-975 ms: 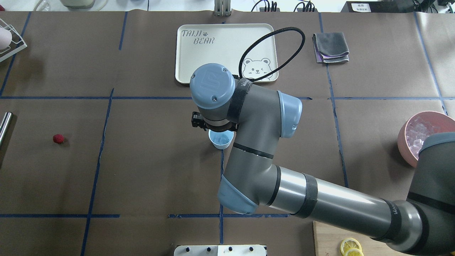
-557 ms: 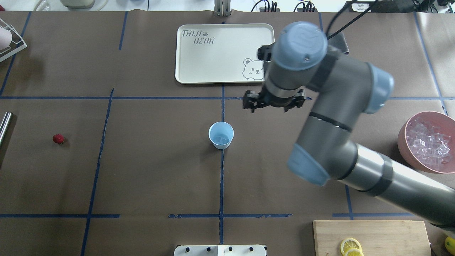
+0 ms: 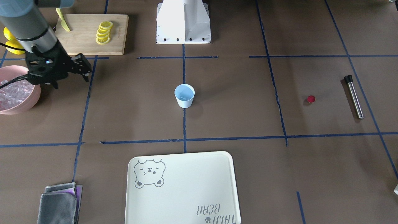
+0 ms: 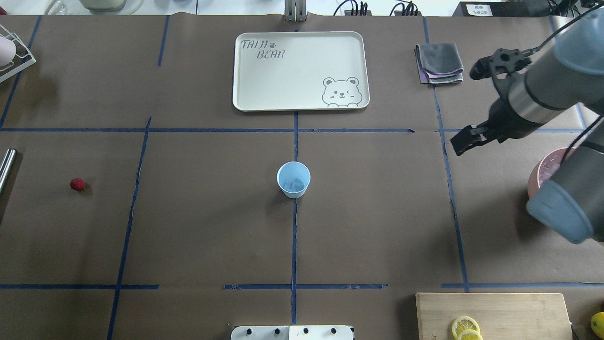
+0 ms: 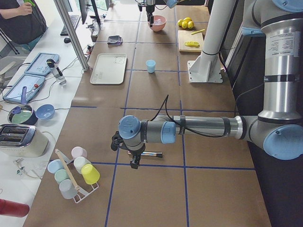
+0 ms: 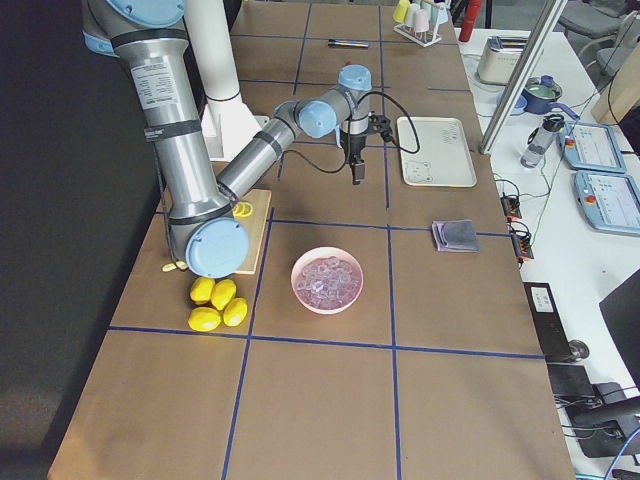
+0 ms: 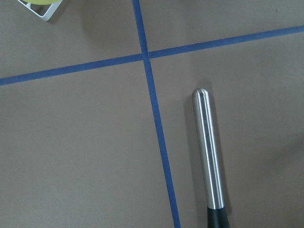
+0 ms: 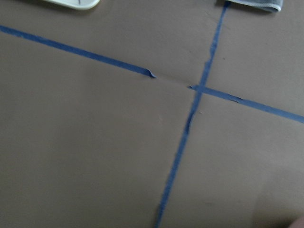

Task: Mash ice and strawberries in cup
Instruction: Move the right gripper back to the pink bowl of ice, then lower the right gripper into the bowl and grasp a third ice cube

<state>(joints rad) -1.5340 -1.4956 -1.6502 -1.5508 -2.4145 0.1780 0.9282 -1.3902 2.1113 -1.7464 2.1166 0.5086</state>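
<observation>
The light-blue cup (image 4: 293, 179) stands upright at the table's middle with a few clear ice cubes (image 4: 295, 183) inside; it also shows in the front view (image 3: 184, 95). The red strawberry (image 4: 78, 184) lies alone far to the left. My right gripper (image 4: 465, 108) hangs open and empty in the air to the right of the cup, beside the pink bowl (image 3: 17, 107) of ice. My left gripper (image 5: 134, 160) shows only in the exterior left view, just above a steel rod (image 7: 207, 156); it is open.
A cream bear tray (image 4: 283, 94) lies beyond the cup and a folded grey cloth (image 4: 440, 63) to its right. A wooden board (image 3: 84, 40) with lemon slices, whole lemons (image 6: 215, 303) and a rack of cups (image 5: 73, 172) stand at the table's edges.
My right arm has swung from over the cup away to the right, toward the pink bowl. The cup now stands uncovered with ice in it.
</observation>
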